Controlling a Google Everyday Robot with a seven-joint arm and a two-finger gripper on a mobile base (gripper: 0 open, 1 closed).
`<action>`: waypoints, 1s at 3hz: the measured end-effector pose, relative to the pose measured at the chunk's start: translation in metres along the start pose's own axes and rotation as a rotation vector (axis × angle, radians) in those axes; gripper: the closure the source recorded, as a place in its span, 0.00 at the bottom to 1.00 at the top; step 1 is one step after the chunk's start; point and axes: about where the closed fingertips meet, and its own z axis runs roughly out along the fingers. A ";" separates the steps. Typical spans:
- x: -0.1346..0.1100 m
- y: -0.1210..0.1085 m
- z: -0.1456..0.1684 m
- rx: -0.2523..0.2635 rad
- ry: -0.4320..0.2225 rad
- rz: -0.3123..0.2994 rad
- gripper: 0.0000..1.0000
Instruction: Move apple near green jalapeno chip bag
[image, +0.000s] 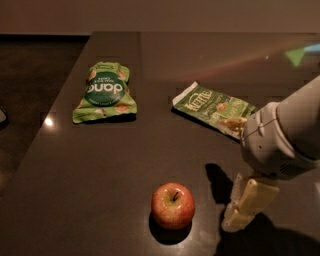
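The apple, red and yellow with a short dark stem, sits on the dark table near the front. The green jalapeno chip bag, flat with white "Kettle" lettering, lies behind it to the right. My gripper comes in from the right, just right of the apple and in front of the bag. Its tan fingers are spread apart and hold nothing. The lower finger hangs close to the apple's right side without touching it. The upper finger overlaps the bag's right end, which the arm partly hides.
A puffier green "dang" pouch lies at the back left. The dark table has its left edge running diagonally, with floor beyond it. The arm's white body fills the right side.
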 end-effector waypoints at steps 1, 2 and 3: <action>-0.016 0.019 0.022 -0.017 -0.062 -0.006 0.00; -0.031 0.037 0.038 -0.045 -0.125 -0.011 0.00; -0.045 0.048 0.052 -0.064 -0.177 -0.017 0.00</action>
